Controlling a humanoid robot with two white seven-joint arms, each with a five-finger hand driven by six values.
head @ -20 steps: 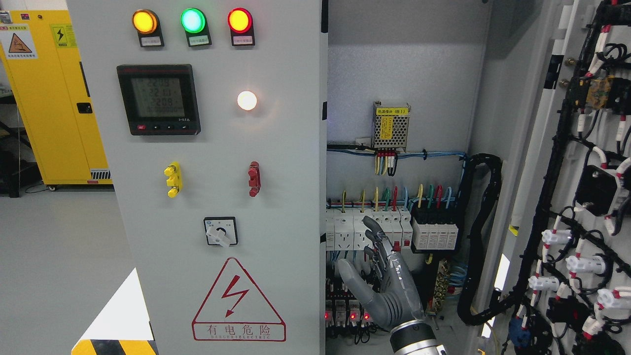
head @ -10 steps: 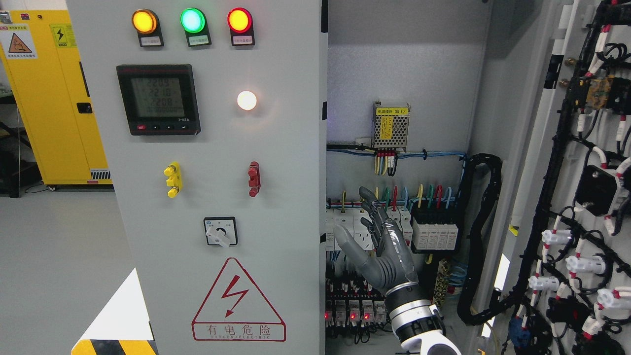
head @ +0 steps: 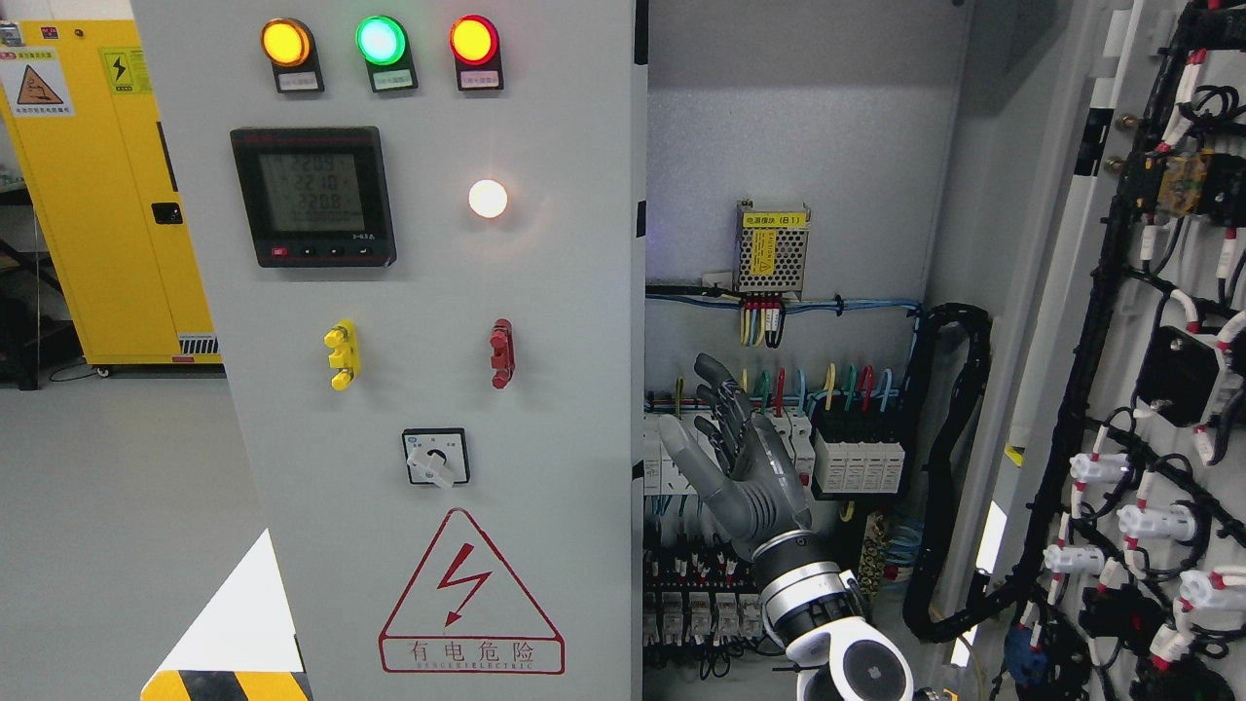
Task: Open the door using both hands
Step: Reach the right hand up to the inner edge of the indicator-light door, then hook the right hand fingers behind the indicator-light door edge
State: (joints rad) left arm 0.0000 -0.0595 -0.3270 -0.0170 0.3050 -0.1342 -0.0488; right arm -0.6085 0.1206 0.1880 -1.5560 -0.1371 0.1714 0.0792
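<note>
A: Right hand [head: 742,465] is at lower centre, arm coming up from the bottom edge right of the middle; fingers [head: 715,382] spread wide and straight, holding nothing.

B: Position relative to the doors?

A: It is raised in the cabinet opening. Left door [head: 428,389] fills the centre-left and looks closed; its free edge lies just left of the thumb. I cannot tell whether they touch. Right door [head: 1139,321] stands swung open at the right edge, inner face and wiring showing.

B: What lies behind the hand?

A: Breakers [head: 779,458] with coloured wires, directly behind the fingers. Power supply [head: 772,250] above. Black cable loop [head: 959,467] to the right, apart from the hand.

B: On the left door?

A: Three lamps [head: 381,41] at top, meter [head: 313,196], rotary switch [head: 436,458], warning triangle [head: 471,596]. Yellow cabinet [head: 107,195] at upper left, well apart.
</note>
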